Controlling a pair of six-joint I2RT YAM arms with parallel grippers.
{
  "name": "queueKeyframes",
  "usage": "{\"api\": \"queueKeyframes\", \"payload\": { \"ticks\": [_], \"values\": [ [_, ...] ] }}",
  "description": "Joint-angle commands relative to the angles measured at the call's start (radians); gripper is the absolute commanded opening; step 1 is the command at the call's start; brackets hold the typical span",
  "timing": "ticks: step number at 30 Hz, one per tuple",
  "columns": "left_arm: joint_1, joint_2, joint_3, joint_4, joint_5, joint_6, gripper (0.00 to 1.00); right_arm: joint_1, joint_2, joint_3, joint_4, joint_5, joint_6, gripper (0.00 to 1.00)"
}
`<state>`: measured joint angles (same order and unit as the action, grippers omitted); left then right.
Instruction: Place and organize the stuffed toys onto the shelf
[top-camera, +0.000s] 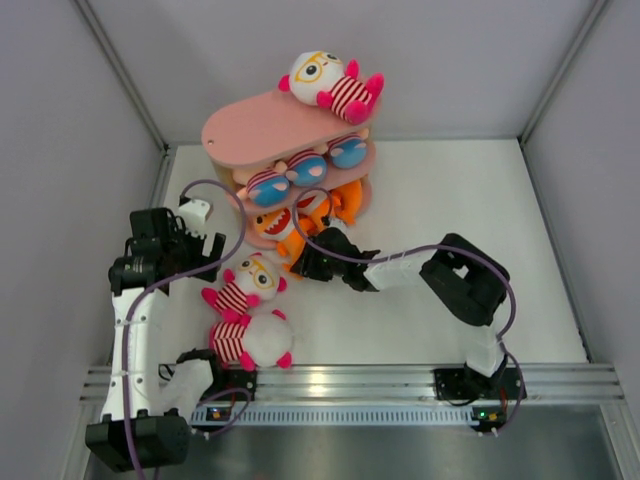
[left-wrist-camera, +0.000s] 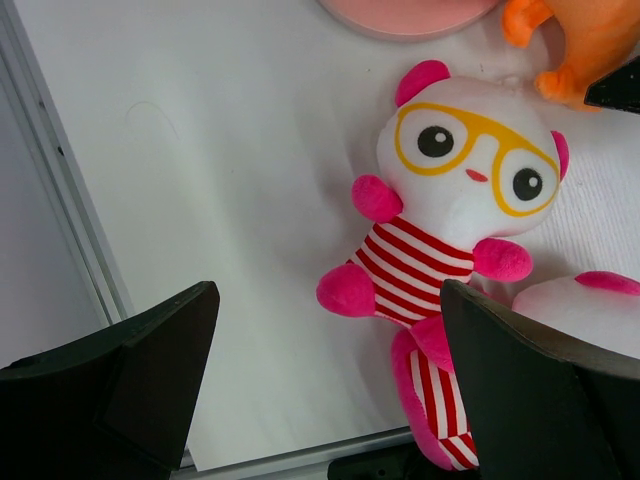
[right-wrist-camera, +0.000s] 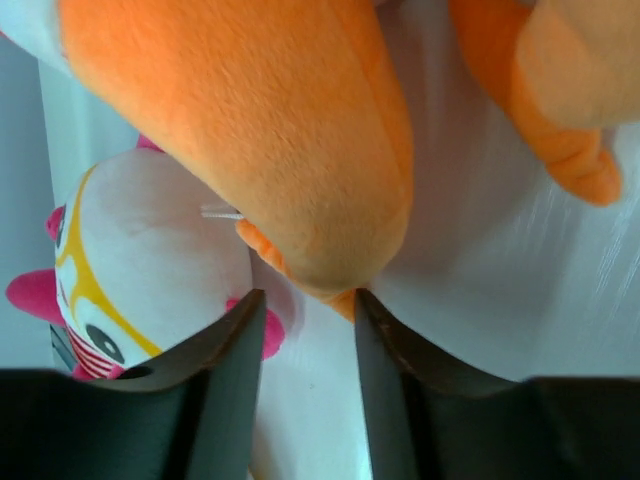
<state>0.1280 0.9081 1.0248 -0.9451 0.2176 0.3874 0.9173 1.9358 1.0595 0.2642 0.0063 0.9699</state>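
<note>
Holds left gripper (left-wrist-camera: 328, 300) spread wide above striped white-headed toy (left-wrist-camera: 450, 220). Sets right gripper (right-wrist-camera: 308, 300) partly open at tip of orange fish toy (right-wrist-camera: 280, 130).

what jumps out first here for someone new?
Pink shelf at the table's back, a white glasses toy alone on its top board. Two more striped toys lie on the table by the left arm; the right fingers sit at an orange toy by the shelf's foot.

We see the orange fish (right-wrist-camera: 260, 130) filling the far part of the view. Its lower end sits just beyond the right gripper (right-wrist-camera: 310, 303), whose jaws stand slightly apart over the white table (right-wrist-camera: 480, 280). To the left lies a white-headed toy (right-wrist-camera: 150, 250) with yellow glasses.
</note>
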Motion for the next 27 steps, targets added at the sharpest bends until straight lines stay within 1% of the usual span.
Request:
{"api": "queueKeyframes", "payload": {
  "ticks": [1,2,4,5,7,8,11,15,19,23,27],
  "values": [
    [-0.008,0.005,0.041,0.014,-0.012,0.013,0.98,0.02,0.015,-0.023,0.119,0.102,0.107,0.37],
    [-0.01,0.005,0.041,0.015,-0.014,0.013,0.98,0.022,0.02,-0.024,0.122,0.116,0.115,0.31],
    [-0.011,0.006,0.041,0.014,-0.017,0.015,0.98,0.022,0.026,-0.023,0.122,0.15,0.119,0.22],
    [-0.013,0.006,0.041,0.012,-0.018,0.013,0.98,0.023,0.026,-0.02,0.124,0.156,0.119,0.12],
    [-0.014,0.006,0.04,0.014,-0.02,0.013,0.98,0.025,0.022,-0.012,0.125,0.165,0.093,0.02],
    [-0.016,0.006,0.04,0.014,-0.02,0.013,0.98,0.023,0.015,0.0,0.124,0.166,0.083,0.0],
    [-0.018,0.006,0.038,0.014,-0.015,0.011,0.98,0.026,-0.003,0.031,0.122,0.17,0.02,0.0],
    [-0.016,0.006,0.041,0.016,-0.017,0.013,0.98,0.025,-0.015,0.069,0.139,0.15,-0.019,0.0],
    [-0.016,0.008,0.041,0.016,-0.023,0.016,0.98,0.025,-0.003,0.114,0.155,0.132,-0.026,0.0],
    [-0.019,0.006,0.046,0.014,-0.024,0.016,0.98,0.02,0.041,0.195,0.112,0.13,-0.037,0.0],
    [-0.019,0.009,0.043,0.015,-0.029,0.021,0.98,0.015,0.061,0.214,0.112,0.129,-0.031,0.01]
  ]
}}
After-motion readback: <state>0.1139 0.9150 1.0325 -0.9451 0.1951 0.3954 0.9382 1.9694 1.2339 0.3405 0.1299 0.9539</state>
